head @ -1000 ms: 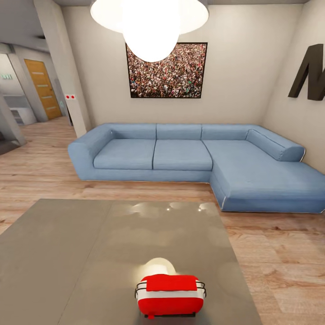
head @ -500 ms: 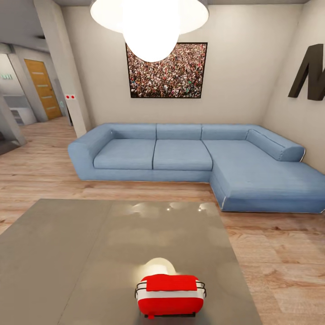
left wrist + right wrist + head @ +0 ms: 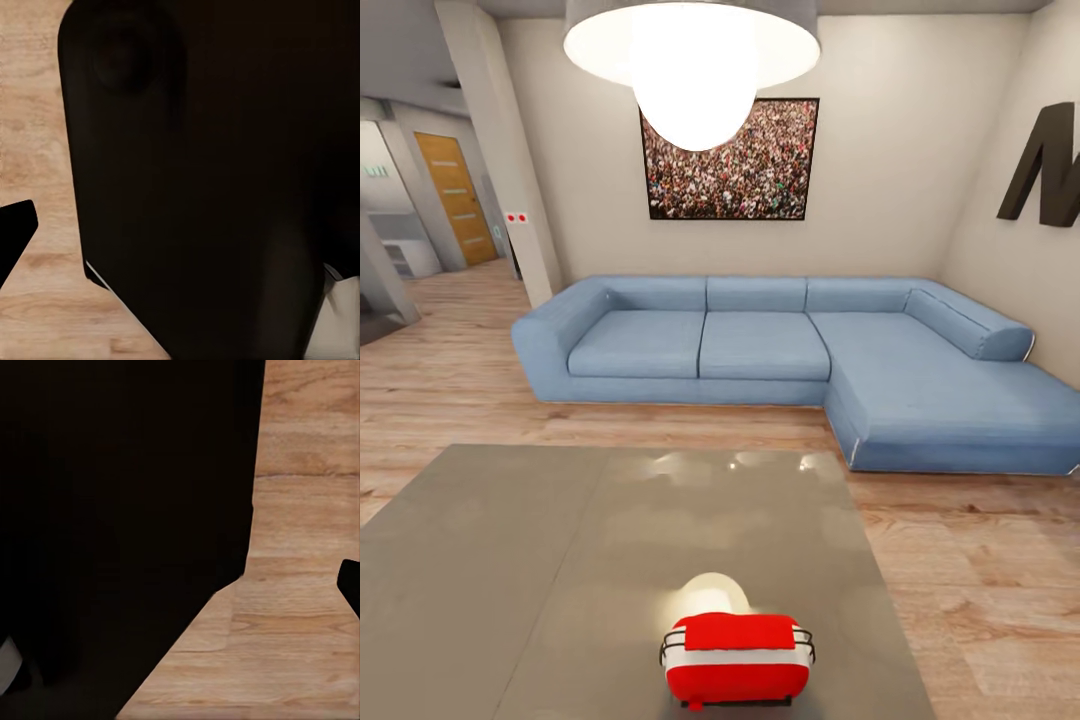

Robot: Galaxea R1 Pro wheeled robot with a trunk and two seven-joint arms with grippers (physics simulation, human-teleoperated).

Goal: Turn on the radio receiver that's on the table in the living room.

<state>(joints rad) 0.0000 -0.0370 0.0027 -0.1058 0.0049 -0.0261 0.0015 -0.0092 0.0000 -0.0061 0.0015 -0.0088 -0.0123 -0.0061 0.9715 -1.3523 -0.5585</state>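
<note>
Blue L-shaped sofa [image 3: 780, 350] along the back wall, chaise end stretching forward at the right. Crowd photo [image 3: 727, 160] hanging above it, glowing pendant lamp [image 3: 693, 60] overhead. Wooden door [image 3: 456, 197] down the hallway. Light wood floor [image 3: 980, 580] all around.

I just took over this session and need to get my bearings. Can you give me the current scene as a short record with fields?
room: living room, light wood floor, beige walls
target: radio receiver, red with white band, upright
target location: on the table, near its closest edge, right of centre
table: low, glossy grey
beyond table: blue L-shaped sofa against the far wall
wall: crowd photo picture above the sofa
overhead: lit pendant lamp
wrist views: dark robot body close up, wood floor behind
contact with radio: none visible
</note>
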